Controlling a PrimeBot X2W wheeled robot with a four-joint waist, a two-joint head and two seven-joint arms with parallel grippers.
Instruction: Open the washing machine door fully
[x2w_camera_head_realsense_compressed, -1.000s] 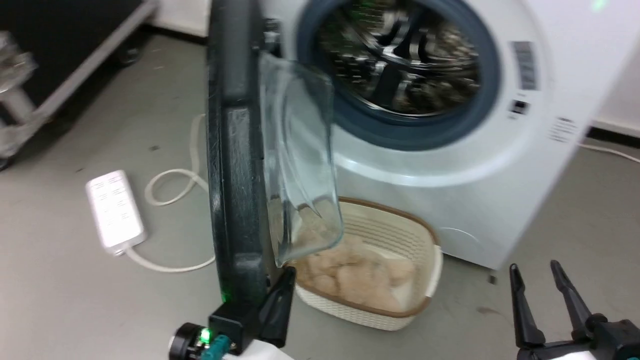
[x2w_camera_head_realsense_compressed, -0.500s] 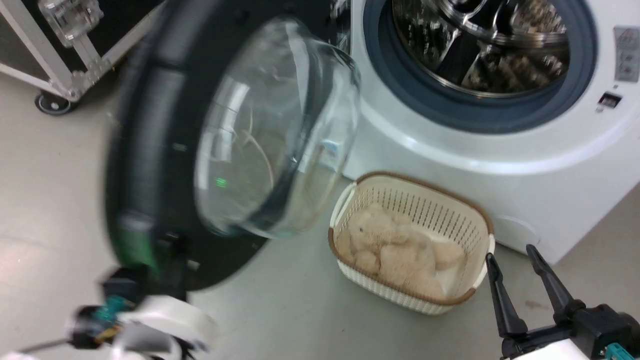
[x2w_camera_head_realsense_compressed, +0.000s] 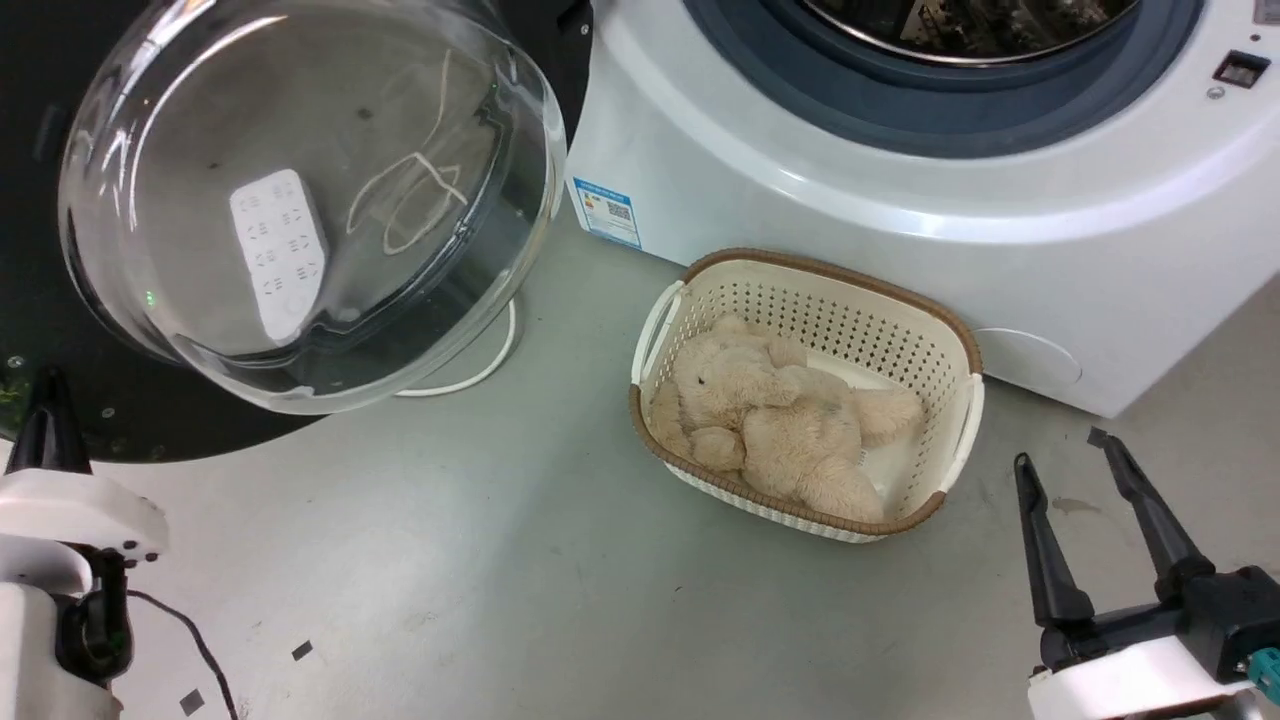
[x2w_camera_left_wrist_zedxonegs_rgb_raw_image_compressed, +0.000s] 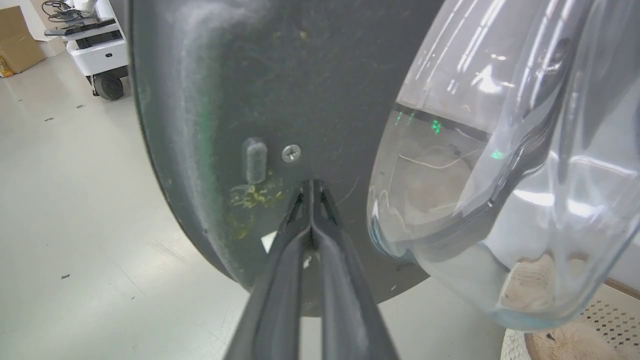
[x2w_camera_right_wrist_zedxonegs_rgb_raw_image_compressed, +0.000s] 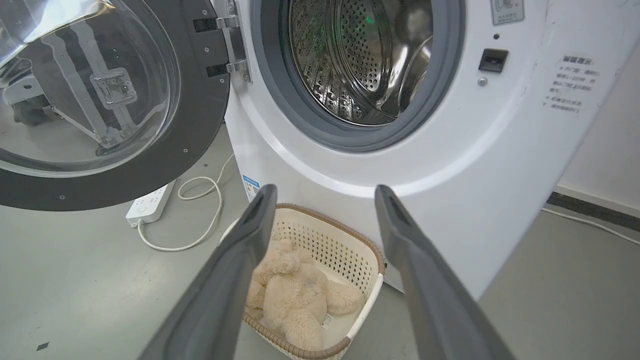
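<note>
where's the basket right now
In the head view the basket sits on the floor at centre, just in front of the washing machine, right of the open door.

Left gripper (x2w_camera_left_wrist_zedxonegs_rgb_raw_image_compressed: 311, 186) pinched together, apparently empty — right gripper (x2w_camera_head_realsense_compressed: 1062, 450) spread wide, held low.

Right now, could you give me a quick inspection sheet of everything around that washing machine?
Surface: grey floor, few dark specks.
Job's things: big white front-loading washing machine; its round black glass-bowled door swung wide on the hinge; steel drum looks empty.
Clutter: cream perforated basket holding a beige plush toy.
Tools: left tool shut, tips at the door's black rim; right tool open, holding nothing.
Cables: white power strip with looped white cable on floor.
Surroundings: white wheeled cart, cardboard box.
</note>
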